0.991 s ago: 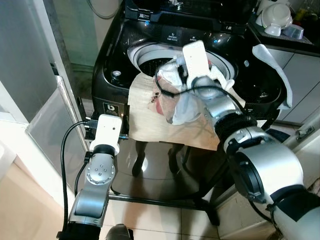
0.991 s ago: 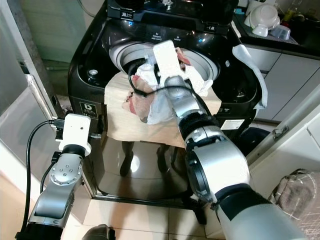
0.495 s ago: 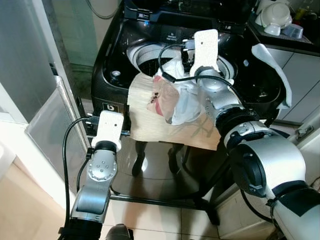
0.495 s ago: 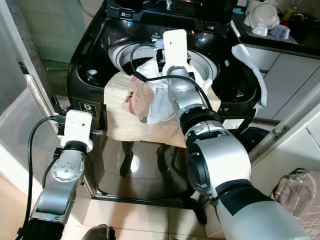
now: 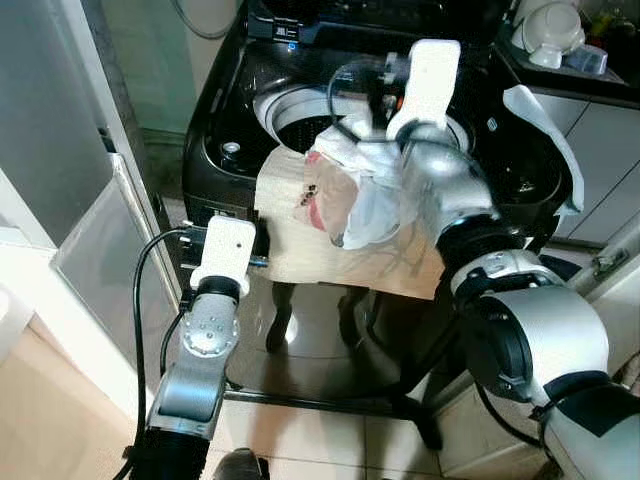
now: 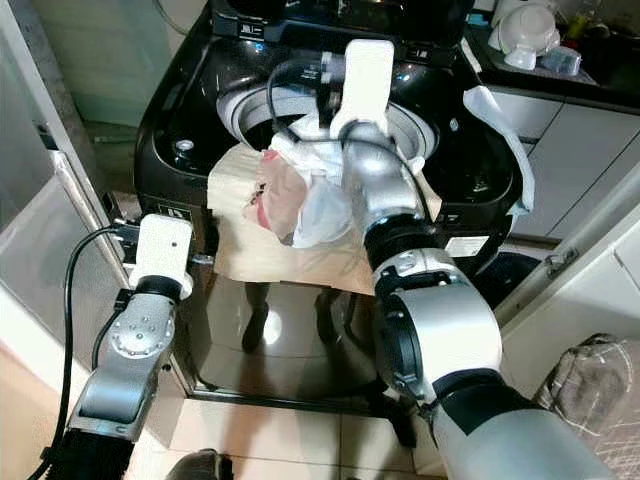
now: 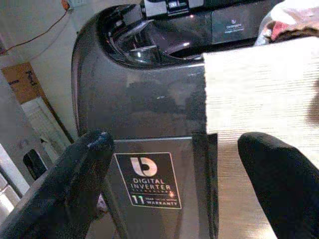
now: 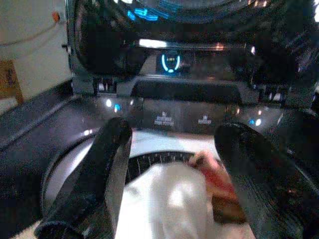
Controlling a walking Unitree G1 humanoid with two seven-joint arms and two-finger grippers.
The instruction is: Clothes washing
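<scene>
Over the round drum opening of the black top-loading washing machine [image 5: 230, 120], the right gripper [image 8: 172, 164] is positioned with its two black fingers spread apart, nothing being pinched between them. A bundle of white and pink-red clothes [image 5: 345, 195] is draped across the drum rim and hangs onto a beige woven cloth [image 5: 300, 245] covering the machine's front edge. The left gripper [image 7: 174, 184] is held before the machine's front panel, its jaws likewise spread and empty.

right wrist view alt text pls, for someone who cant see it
The right gripper, open, hangs above white and reddish clothes at the mouth of a black top-loading washing machine. Beyond its black fingers the lit control panel glows with small blue lights.
</scene>
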